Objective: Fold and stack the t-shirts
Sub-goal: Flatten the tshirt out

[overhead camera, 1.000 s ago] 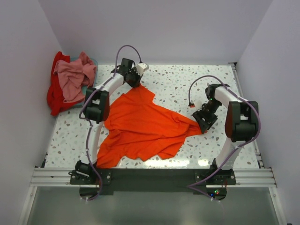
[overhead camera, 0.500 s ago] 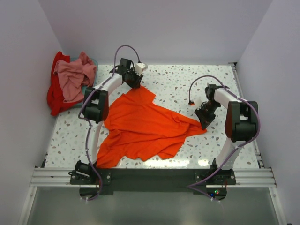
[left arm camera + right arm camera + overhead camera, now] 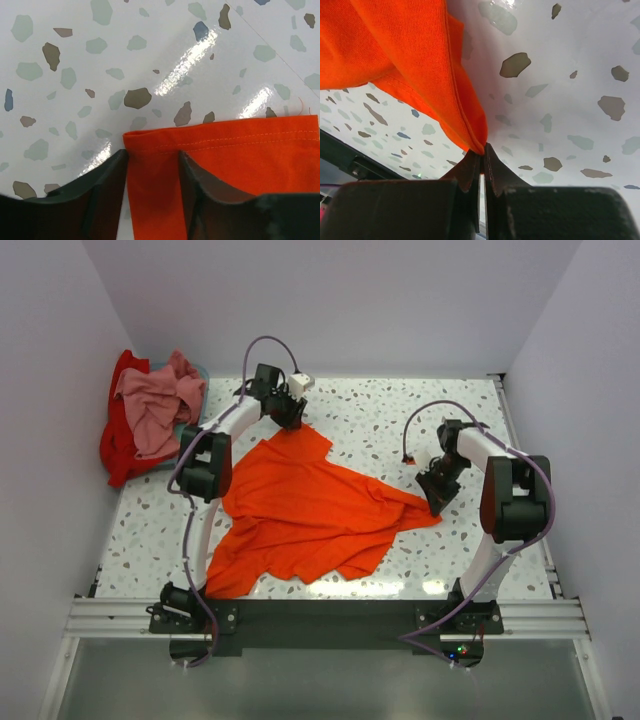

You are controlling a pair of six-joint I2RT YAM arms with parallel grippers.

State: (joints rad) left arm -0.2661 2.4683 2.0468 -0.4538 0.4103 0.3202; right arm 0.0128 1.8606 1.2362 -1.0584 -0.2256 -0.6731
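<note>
The bright orange t-shirt (image 3: 300, 510) lies spread and crumpled across the middle of the table. My left gripper (image 3: 290, 412) stands at its far corner. In the left wrist view the left gripper (image 3: 152, 155) is open, its fingers astride the hemmed corner of the orange t-shirt (image 3: 240, 145), which lies flat. My right gripper (image 3: 437, 502) is at the shirt's right tip. In the right wrist view the right gripper (image 3: 483, 147) is shut on a bunched edge of the orange t-shirt (image 3: 395, 45). The dusty pink t-shirt (image 3: 150, 405) and the red t-shirt (image 3: 118, 445) lie piled at the far left.
The pink and red shirts hang over a small bluish bin (image 3: 197, 371) at the table's far left corner. White walls close in the left, back and right sides. A metal rail (image 3: 320, 618) runs along the near edge by the arm bases.
My right gripper has closed on the orange shirt's right tip and shifted slightly toward the back. The left gripper's jaws have opened off the shirt's far corner.
</note>
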